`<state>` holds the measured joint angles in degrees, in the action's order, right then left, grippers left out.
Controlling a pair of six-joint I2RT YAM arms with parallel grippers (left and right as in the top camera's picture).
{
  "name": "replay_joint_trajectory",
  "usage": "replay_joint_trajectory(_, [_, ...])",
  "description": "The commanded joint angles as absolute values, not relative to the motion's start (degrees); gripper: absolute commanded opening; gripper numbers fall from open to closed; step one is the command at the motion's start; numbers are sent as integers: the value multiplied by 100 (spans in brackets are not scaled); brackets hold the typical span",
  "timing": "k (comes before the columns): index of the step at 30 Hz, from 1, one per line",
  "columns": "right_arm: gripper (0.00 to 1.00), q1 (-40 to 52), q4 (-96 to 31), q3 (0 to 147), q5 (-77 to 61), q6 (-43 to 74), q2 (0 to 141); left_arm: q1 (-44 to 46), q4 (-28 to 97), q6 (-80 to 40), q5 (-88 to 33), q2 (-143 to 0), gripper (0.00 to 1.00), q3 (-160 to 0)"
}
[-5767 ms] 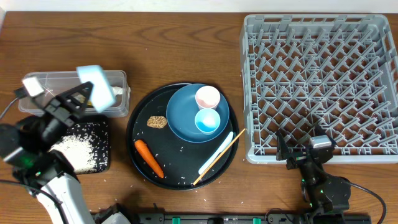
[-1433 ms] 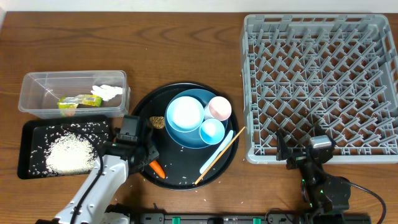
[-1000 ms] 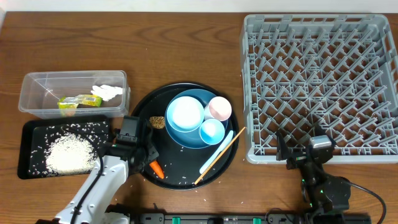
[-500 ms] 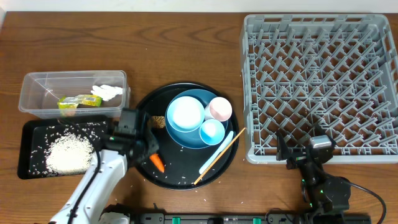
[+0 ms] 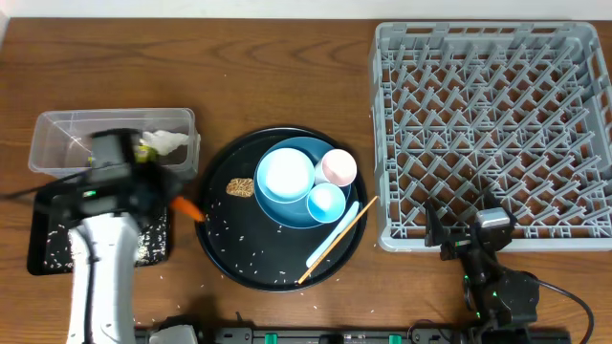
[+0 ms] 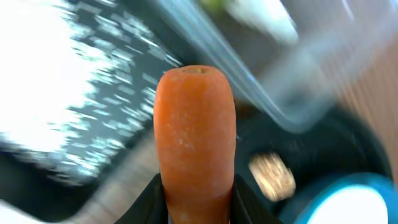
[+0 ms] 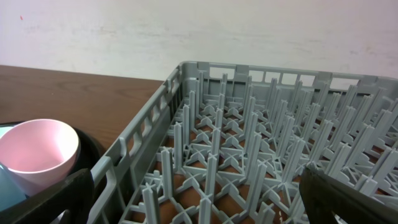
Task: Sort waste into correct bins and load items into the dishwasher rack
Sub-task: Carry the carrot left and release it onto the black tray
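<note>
My left gripper (image 5: 178,203) is shut on the orange carrot (image 5: 189,208), held in the air over the gap between the round tray and the black tray bin (image 5: 46,256). In the left wrist view the carrot (image 6: 196,137) sticks up from the left gripper (image 6: 198,208); rice blurs at left, with the clear tub (image 6: 298,81) behind. That clear tub (image 5: 57,134) holds the tissue (image 5: 166,141) and the wrapper (image 5: 145,150). The brown lump (image 5: 241,187) lies by the plate (image 5: 287,214). My right gripper (image 5: 465,225) stands open at the rack (image 5: 488,124).
On the plate sit the pale-blue bowl (image 5: 285,175), the light-blue cup (image 5: 325,201) and the pink cup (image 5: 338,167). Chopsticks (image 5: 363,212) and the white utensil (image 5: 316,254) lean on the round black tray (image 5: 218,250), which has loose rice grains. The rack's pegs (image 7: 249,143) fill the right wrist view.
My left arm has lifted the carrot off the round black tray and swung left with it, toward the two bins. The right arm has not moved.
</note>
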<state>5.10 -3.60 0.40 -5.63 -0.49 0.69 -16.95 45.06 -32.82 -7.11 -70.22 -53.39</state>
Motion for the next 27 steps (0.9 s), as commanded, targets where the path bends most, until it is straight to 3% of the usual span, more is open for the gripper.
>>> replay_joint_trajectory(1, [99,528,-366,32,-604,-91,54,-2652,4619,-3063,-698,-6956,19,-5435])
replay_joint_trajectory(10, [99,528,-368,32,-604,-93,54,-4567,4501,-3026,-744,-7142,19,-5374])
replay_joint_trajectory(23, [99,528,-368,32,-604,-93,54,-4901,3573,-3048,-642,-8479,19,-5116])
replay_joint_trajectory(27, [99,528,-368,32,-604,-93,54,-4901,3409,-3046,-644,-8549,35,-5120])
